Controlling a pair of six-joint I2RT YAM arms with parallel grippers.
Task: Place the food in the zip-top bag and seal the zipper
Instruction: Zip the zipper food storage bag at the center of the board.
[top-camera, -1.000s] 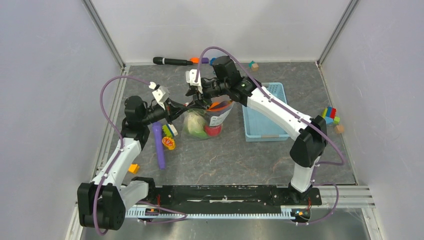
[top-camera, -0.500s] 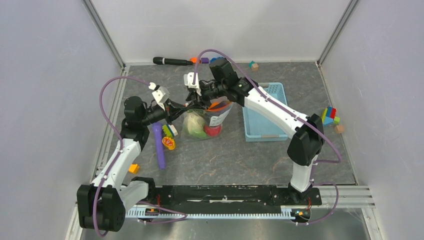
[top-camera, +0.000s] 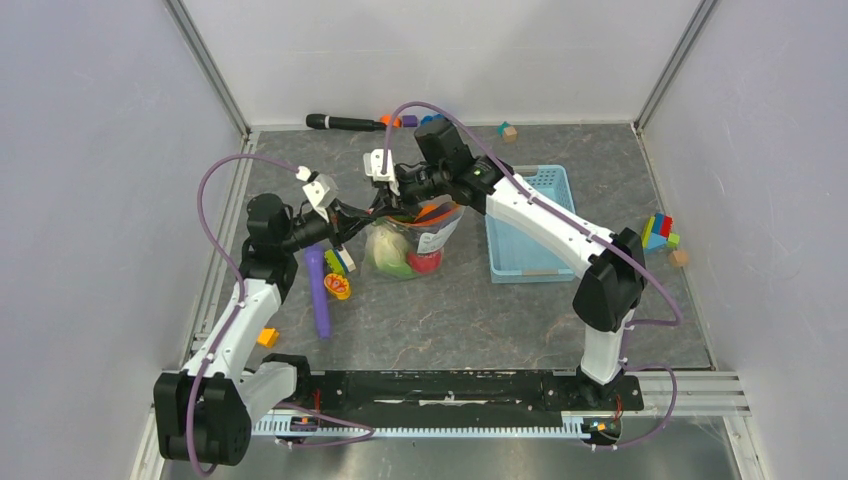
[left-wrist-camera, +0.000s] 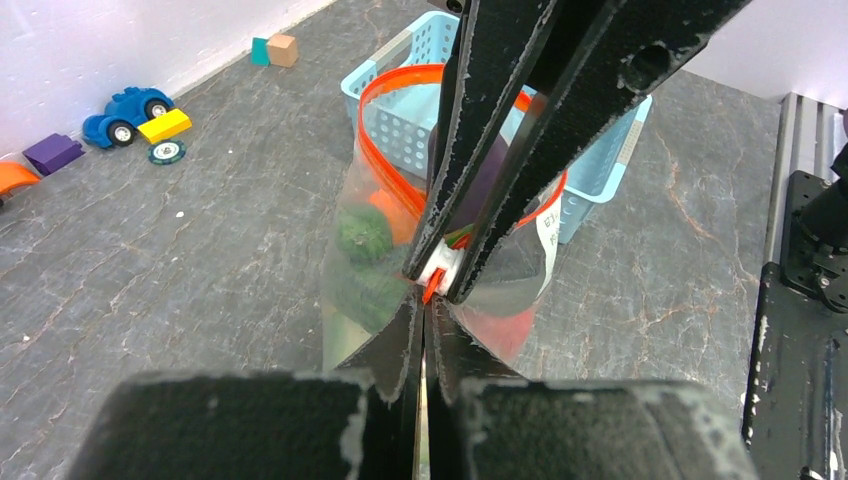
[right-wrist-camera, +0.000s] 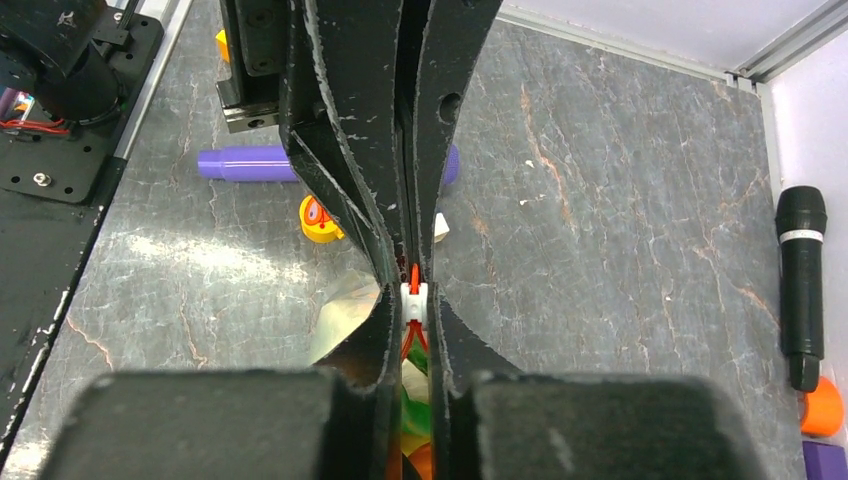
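Observation:
The clear zip-top bag (top-camera: 412, 238) stands upright mid-table with food inside: a pale green cabbage (top-camera: 386, 247) and a red piece (top-camera: 428, 261). In the left wrist view, green food (left-wrist-camera: 362, 232) shows through the plastic. The orange-red zipper (left-wrist-camera: 385, 130) still loops open along the mouth. My left gripper (left-wrist-camera: 425, 305) is shut on the bag's edge at the zipper's near end. My right gripper (right-wrist-camera: 413, 297) is shut on the white slider (right-wrist-camera: 413, 303) of the zipper, right against the left fingertips. Both grippers meet above the bag's left corner (top-camera: 385, 208).
A light blue basket (top-camera: 528, 222) lies right of the bag. A long purple stick (top-camera: 318, 290) and a yellow-orange toy (top-camera: 337, 287) lie to its left. A black microphone (top-camera: 340, 122) rests by the back wall. Toy blocks (top-camera: 658, 230) sit far right, and a toy car (left-wrist-camera: 128, 103) stands behind.
The right gripper's jaws have closed onto the white slider, and the right arm has shifted slightly left. The left gripper has kept its hold on the bag.

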